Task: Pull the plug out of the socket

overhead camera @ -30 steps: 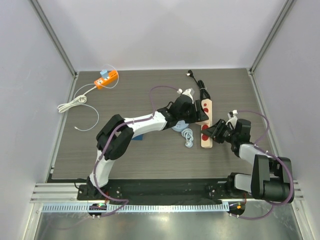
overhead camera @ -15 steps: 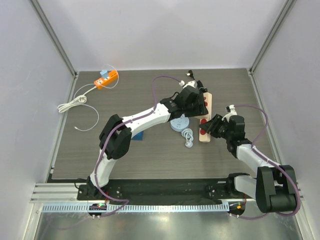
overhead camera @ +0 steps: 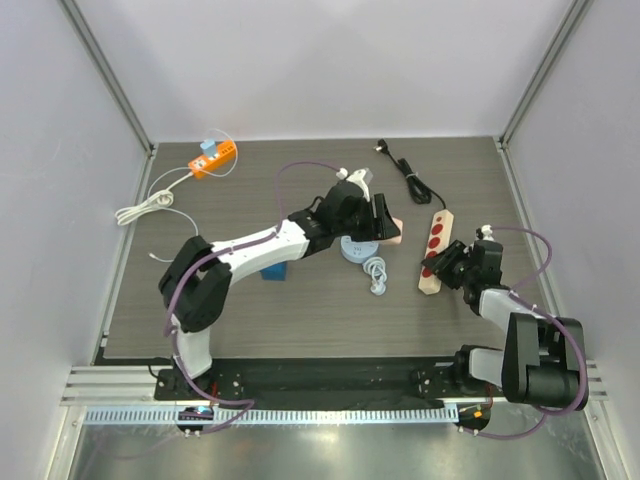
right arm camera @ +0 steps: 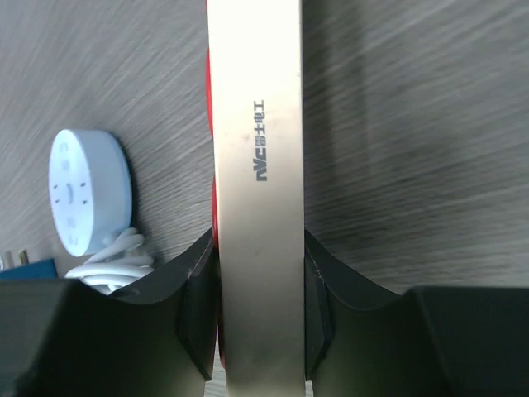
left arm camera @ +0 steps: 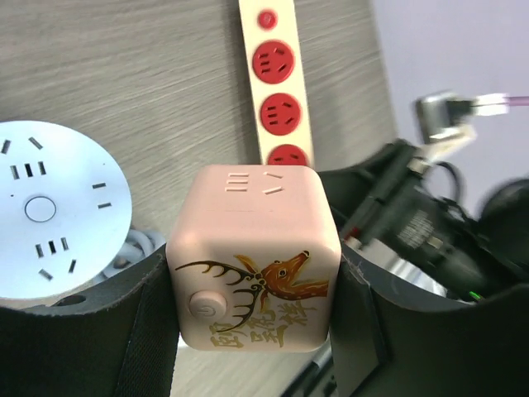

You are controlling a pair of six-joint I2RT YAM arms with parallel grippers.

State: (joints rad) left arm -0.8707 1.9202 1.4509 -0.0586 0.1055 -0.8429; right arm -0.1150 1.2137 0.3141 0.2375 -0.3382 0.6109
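My left gripper [overhead camera: 386, 229] is shut on a pink cube plug [overhead camera: 391, 231] with a deer drawing, held off the table left of the strip. In the left wrist view the cube [left arm camera: 254, 256] fills the space between both fingers. The beige power strip with red sockets [overhead camera: 436, 251] lies tilted at the right, apart from the cube. My right gripper [overhead camera: 446, 268] is shut on the strip's near end. In the right wrist view the strip [right arm camera: 259, 165] runs upward between both pads [right arm camera: 198, 310]. The strip also shows in the left wrist view [left arm camera: 273, 74].
A round white socket [overhead camera: 357, 249] with a coiled white cable [overhead camera: 376, 272] lies under my left wrist. A blue block [overhead camera: 274, 273] sits beside the left arm. The strip's black cord [overhead camera: 410, 180] runs to the back. An orange strip [overhead camera: 213, 158] and white cable [overhead camera: 145, 208] lie far left.
The pink cube has come off the strip and moved slightly left and up with my left gripper. The strip has shifted right and tilted with my right gripper.
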